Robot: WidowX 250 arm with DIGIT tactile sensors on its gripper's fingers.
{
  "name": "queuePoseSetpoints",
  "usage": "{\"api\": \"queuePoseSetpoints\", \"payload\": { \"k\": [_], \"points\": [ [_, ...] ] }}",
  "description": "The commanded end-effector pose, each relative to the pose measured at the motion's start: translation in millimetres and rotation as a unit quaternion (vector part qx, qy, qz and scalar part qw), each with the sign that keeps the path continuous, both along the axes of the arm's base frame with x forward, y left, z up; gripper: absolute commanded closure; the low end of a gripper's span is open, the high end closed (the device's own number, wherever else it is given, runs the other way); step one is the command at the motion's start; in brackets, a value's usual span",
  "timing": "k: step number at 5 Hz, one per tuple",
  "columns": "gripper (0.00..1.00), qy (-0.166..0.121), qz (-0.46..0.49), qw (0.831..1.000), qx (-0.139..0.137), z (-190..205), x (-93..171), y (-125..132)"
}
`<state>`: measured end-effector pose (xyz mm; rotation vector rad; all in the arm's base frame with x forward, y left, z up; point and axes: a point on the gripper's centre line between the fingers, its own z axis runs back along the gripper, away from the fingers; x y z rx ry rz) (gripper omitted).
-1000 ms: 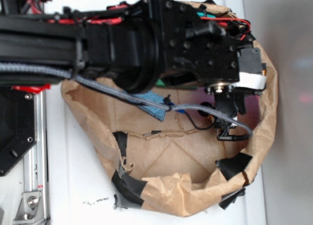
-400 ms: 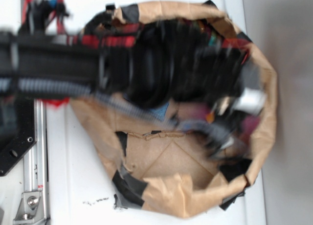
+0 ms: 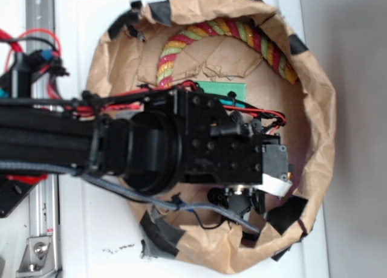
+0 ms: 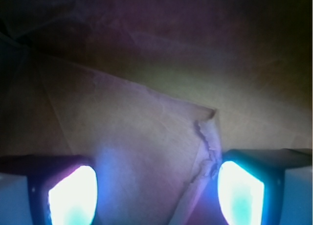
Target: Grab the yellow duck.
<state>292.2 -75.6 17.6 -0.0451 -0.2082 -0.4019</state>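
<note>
Yellow duck: unseen, heading unknown. Arm [image 3: 151, 148] extends rightward over paper bag [image 3: 320, 127]; tool [image 4: 156, 191] spread wide, empty.

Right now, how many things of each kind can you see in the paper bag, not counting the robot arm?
Twisted rope, yellow, red and green: 1
Green block, partly under the arm: 1
Yellow duck: 0 in view; the arm may be hiding it
Total: 2
The gripper is open over bare brown paper.

No legible text, label, brand, number or sign anywhere.
</note>
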Motion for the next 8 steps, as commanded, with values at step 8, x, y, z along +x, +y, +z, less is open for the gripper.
{"api": "queuePoseSetpoints", "payload": {
  "k": [8],
  "points": [
    [0.00, 0.033, 0.105, 0.993, 0.030, 142, -25, 83]
  ]
}}
